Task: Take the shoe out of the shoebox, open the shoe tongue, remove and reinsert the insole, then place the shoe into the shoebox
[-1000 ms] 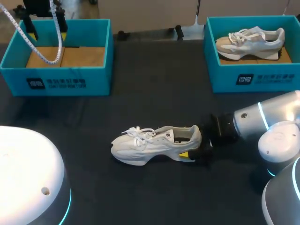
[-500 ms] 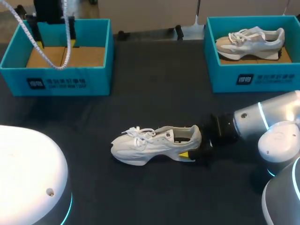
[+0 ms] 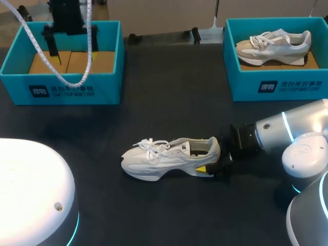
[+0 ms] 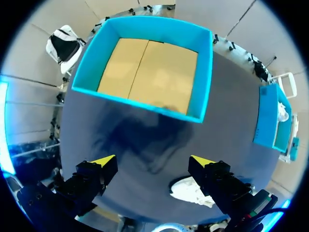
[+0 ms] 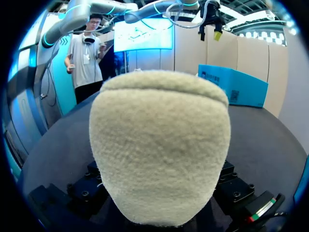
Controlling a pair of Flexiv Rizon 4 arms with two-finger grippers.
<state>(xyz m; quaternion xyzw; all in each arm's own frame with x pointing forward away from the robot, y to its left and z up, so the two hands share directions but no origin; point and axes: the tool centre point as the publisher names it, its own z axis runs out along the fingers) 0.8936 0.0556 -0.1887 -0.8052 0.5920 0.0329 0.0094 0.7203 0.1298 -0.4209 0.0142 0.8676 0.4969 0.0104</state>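
The head view looks down from high behind the robot and takes in the whole dark table (image 3: 169,92), from the left shoebox (image 3: 61,89) to the right shoebox (image 3: 277,87), with the shoe (image 3: 164,156) lying between them. The left wrist view hangs well above the table and faces almost straight down past the left gripper (image 4: 153,162) onto the left shoebox (image 4: 135,101); at its margins it catches the shoe's toe (image 4: 186,191) and the right shoebox (image 4: 268,116). The right wrist view sits low, close against the shoe's heel (image 5: 159,145), facing across the table toward the left shoebox (image 5: 231,84) and the left gripper (image 5: 210,26) above it
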